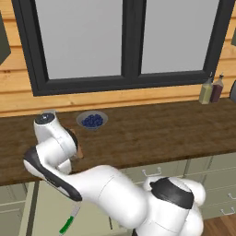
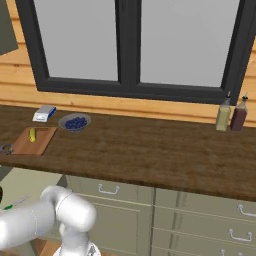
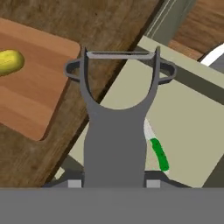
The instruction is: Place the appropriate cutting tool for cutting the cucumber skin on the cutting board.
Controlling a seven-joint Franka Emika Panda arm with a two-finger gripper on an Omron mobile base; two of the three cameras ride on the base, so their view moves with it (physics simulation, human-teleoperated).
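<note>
The dark-grey peeler (image 3: 116,131) stands up from the bottom of the hand view, its forked head and blade over the counter's front edge. My gripper (image 3: 113,183) is shut on its handle. The reddish-brown cutting board (image 3: 30,87) lies just left of the peeler's head, a short gap away, with the yellow-green cucumber (image 3: 8,61) on it. In the right base view the board (image 2: 37,145) and cucumber (image 2: 33,135) sit at the counter's left end, and the peeler's dark head (image 2: 5,148) pokes in beside the board at the frame's edge.
A green-handled knife (image 3: 159,153) (image 1: 69,223) lies on a pale surface below the counter edge. A bowl of blue berries (image 2: 75,122) and a small white-blue box (image 2: 44,114) stand behind the board. Two bottles (image 2: 231,115) are at the far right.
</note>
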